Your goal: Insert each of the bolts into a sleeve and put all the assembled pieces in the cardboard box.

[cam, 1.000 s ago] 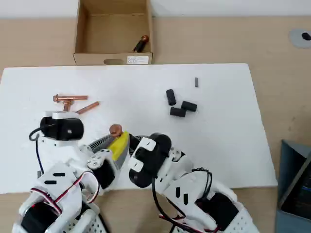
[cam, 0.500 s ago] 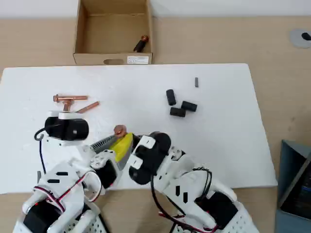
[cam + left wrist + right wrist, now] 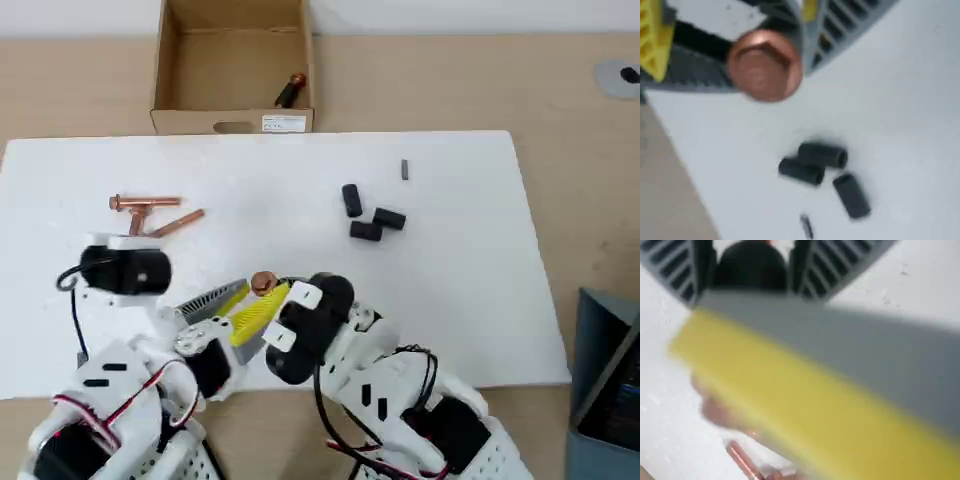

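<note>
My left gripper (image 3: 255,292), yellow and grey, is open around a copper bolt (image 3: 263,283). Its hexagonal head (image 3: 765,65) faces the left wrist camera and its shaft is hidden. Right beside it, my right gripper (image 3: 752,270) is shut on a black sleeve (image 3: 752,262), with the left gripper's yellow-grey finger (image 3: 815,390) crossing close in front. Three loose black sleeves (image 3: 366,217) (image 3: 822,154) lie on the white board further right. Loose copper bolts (image 3: 145,203) (image 3: 742,460) lie at the board's left. The cardboard box (image 3: 170,60) holds one assembled piece (image 3: 291,90).
The white board (image 3: 480,280) covers the wooden table. A small dark pin (image 3: 405,170) (image 3: 806,226) lies beyond the sleeves. A grey bin (image 3: 605,380) stands at the right edge. Both arms' bodies crowd the front edge.
My left gripper has carried the copper bolt to the right and slightly toward the front, closing in on the right gripper. The right arm has held still.
</note>
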Controlling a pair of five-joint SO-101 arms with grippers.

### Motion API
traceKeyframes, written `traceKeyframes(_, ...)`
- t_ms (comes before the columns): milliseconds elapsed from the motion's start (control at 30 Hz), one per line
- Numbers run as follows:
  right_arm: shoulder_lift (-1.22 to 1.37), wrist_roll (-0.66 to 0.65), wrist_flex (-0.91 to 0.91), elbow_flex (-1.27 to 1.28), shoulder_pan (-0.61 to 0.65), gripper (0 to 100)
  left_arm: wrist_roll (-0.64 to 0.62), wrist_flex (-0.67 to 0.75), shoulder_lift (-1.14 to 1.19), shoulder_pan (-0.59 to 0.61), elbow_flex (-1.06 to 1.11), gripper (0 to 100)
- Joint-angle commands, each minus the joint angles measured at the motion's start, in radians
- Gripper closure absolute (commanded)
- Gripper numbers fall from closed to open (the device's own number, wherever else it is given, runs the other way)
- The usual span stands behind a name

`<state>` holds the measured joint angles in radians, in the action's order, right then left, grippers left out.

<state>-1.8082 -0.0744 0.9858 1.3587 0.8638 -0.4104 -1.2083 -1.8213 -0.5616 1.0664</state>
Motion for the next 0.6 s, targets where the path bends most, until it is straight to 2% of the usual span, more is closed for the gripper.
traceKeyframes(0,-0.077,-0.006,-0.028,-0.022,0.005,98.9,0.009,-0.009,0.001,0.041,-0.103,80)
traceKeyframes(100,-0.077,0.0,-0.026,-0.021,0.005,98.9,0.058,-0.025,0.001,0.087,-0.141,84)
traceKeyframes(233,-0.076,0.002,-0.029,-0.021,-0.028,98.9,0.173,-0.025,-0.002,0.183,-0.17,100)
traceKeyframes(367,-0.076,0.002,-0.021,-0.035,-0.145,98.9,0.288,-0.025,-0.002,0.334,-0.155,100)
traceKeyframes(567,-0.067,0.003,0.029,-0.068,-0.332,98.9,0.391,-0.023,-0.004,0.591,0.028,100)
